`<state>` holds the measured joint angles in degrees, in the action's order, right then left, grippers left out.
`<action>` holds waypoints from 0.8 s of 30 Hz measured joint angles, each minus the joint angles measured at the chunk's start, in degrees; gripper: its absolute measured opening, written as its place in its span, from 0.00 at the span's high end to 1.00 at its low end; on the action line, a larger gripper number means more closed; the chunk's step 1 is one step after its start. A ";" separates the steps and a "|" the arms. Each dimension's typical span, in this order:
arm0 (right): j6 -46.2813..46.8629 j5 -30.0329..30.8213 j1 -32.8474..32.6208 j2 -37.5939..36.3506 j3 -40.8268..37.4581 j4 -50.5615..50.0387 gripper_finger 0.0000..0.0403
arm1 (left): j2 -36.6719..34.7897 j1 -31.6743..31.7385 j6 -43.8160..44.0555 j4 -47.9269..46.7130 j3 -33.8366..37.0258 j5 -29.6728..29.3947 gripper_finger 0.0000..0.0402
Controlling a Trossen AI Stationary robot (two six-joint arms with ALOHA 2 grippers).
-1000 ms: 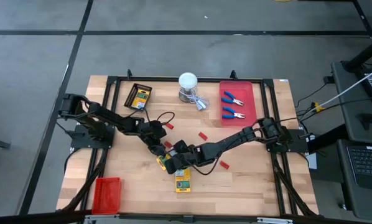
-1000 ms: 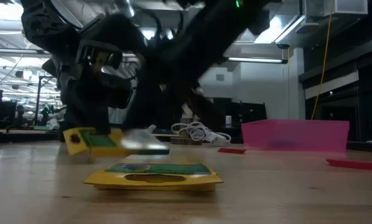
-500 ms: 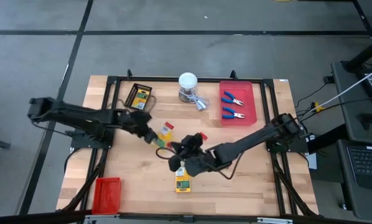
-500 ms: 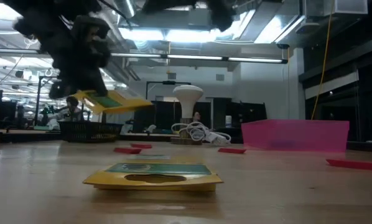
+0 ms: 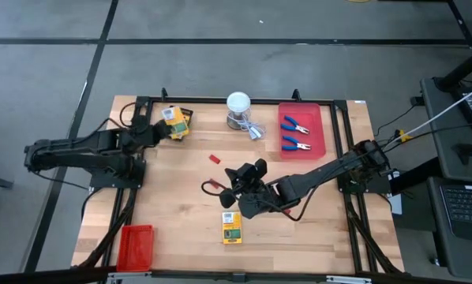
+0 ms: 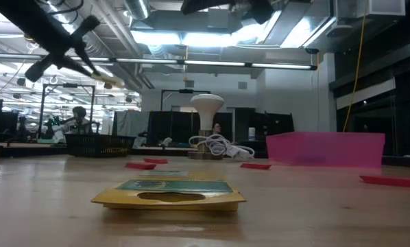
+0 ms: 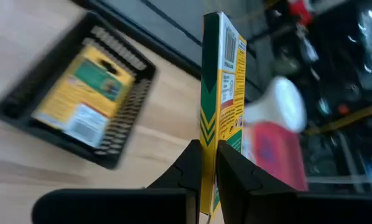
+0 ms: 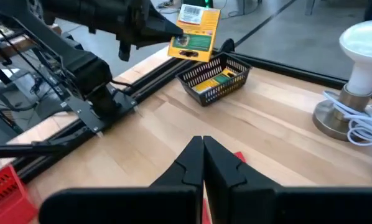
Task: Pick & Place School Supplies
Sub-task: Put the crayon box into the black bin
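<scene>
High view, left to right: red tray point(image 5: 135, 245) at the near left corner, holding nothing visible; left end effector point(image 5: 159, 125) at the far left, raised over the black basket point(image 5: 177, 124), its fingers point(image 7: 189, 171) pinching a crayon box point(image 5: 171, 116) on edge, held clear of the tabletop point(image 5: 165, 205), apparently so it can be lowered in. The basket already holds a second box point(image 7: 89, 93) lying flat, which suggests it is the drop point for crayons. Mid-table: several red blocks lie loose; a third box point(image 5: 232, 228) lies flat near the front edge, not yet collected. Right end effector point(image 5: 237, 180) hovers over the table's middle, fingers point(image 8: 201, 163) pressed together, gripping nothing; one of the blocks lies just beyond them, likely its next pick. Lamp with a white bulb stands at the far edge with a coiled cable beside it. Far right: pink tray point(image 5: 321, 134) carrying two pliers point(image 5: 299, 126), sorted apart from the crayons.
</scene>
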<state>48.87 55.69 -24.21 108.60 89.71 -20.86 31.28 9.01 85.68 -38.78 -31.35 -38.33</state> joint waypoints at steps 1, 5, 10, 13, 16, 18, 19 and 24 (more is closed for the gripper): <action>-0.01 0.04 -0.14 0.00 -0.02 -0.20 0.99 | 0.10 1.45 0.06 -1.30 0.00 1.33 0.95; -0.03 0.82 -0.57 0.00 -0.02 -0.34 0.99 | 1.78 9.06 -10.39 -4.78 0.02 8.08 0.95; 0.01 0.45 -1.10 0.00 -0.02 -0.74 0.99 | 4.44 21.31 -27.50 -2.24 0.02 17.78 0.95; 0.14 0.42 -1.71 0.00 -0.02 -0.73 0.99 | 7.35 28.90 -36.34 -0.69 0.02 25.21 0.95; 0.24 0.42 -2.49 0.00 -0.02 -0.75 0.99 | 10.77 36.14 -43.70 2.01 0.02 31.45 0.95; 0.65 0.42 -2.99 0.00 -0.02 -0.83 0.99 | 13.18 40.21 -47.63 2.94 -0.41 35.53 0.95; 0.99 0.42 -3.25 0.00 -0.02 -1.04 0.99 | 14.30 41.76 -49.64 3.03 -0.53 36.46 0.95; 4.75 0.70 -4.49 0.00 -0.02 -2.49 0.99 | 18.79 47.22 -56.89 4.80 -1.60 38.97 0.95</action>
<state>53.62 56.40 -28.70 108.60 89.69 -23.35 50.07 56.23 28.79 -33.97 -32.95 0.64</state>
